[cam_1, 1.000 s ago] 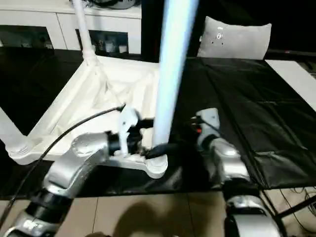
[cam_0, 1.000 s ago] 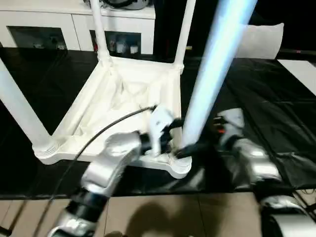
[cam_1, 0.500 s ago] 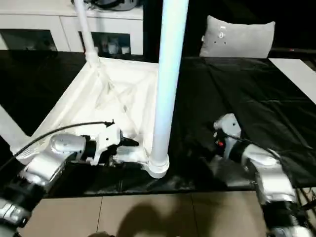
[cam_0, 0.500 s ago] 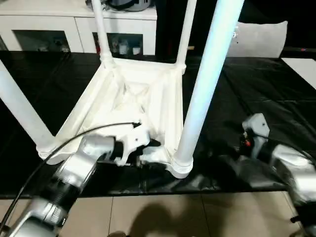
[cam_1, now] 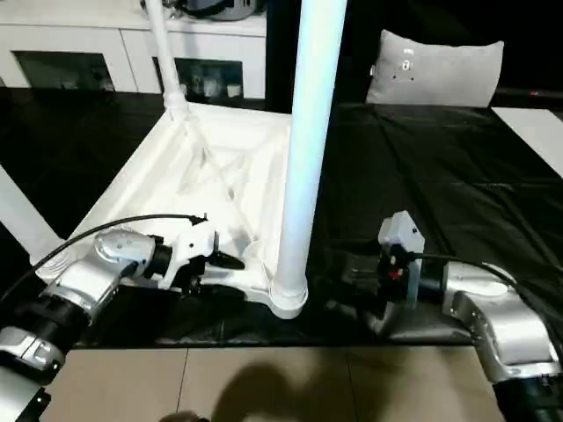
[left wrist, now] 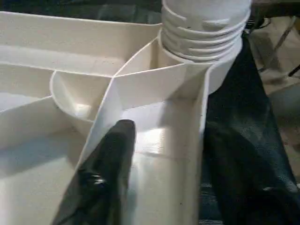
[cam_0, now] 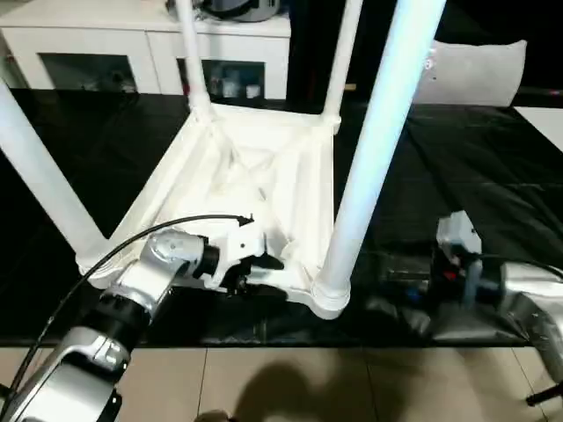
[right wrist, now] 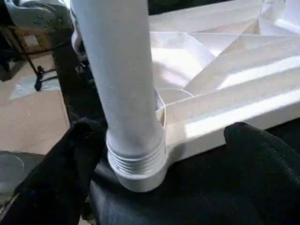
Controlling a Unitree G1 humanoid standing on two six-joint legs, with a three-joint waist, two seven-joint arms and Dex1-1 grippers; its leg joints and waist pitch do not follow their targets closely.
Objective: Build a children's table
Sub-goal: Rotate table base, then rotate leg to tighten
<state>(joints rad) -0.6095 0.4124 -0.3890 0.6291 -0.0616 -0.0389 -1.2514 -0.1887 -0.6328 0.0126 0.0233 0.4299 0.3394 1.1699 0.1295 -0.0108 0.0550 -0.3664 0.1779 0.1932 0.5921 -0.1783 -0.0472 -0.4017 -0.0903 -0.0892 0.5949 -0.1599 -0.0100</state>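
Lying upside down on the black sheet (cam_0: 493, 176), the children's table (cam_0: 255, 176) shows its ribbed underside, and four legs stand up from the corner sockets. The nearest leg (cam_1: 303, 141) sits in its socket (cam_1: 288, 297) at the corner closest to the robot.

The left claw (cam_0: 257, 264) straddles the near rim (left wrist: 154, 159): one black finger (left wrist: 105, 173) is inside the frame and the other is outside, but I cannot tell if they press the wall already. The right claw (right wrist: 154, 178) is spread wide, its two fingers still short of the leg's threaded base, touching nothing.

I judge the table to be light, stiff, hollow plastic with a smooth, rather slippery skin. The tapered leg probably slides in a grip, so the rim wall or a rib seems the better place to hold, near a corner where it is strongest.
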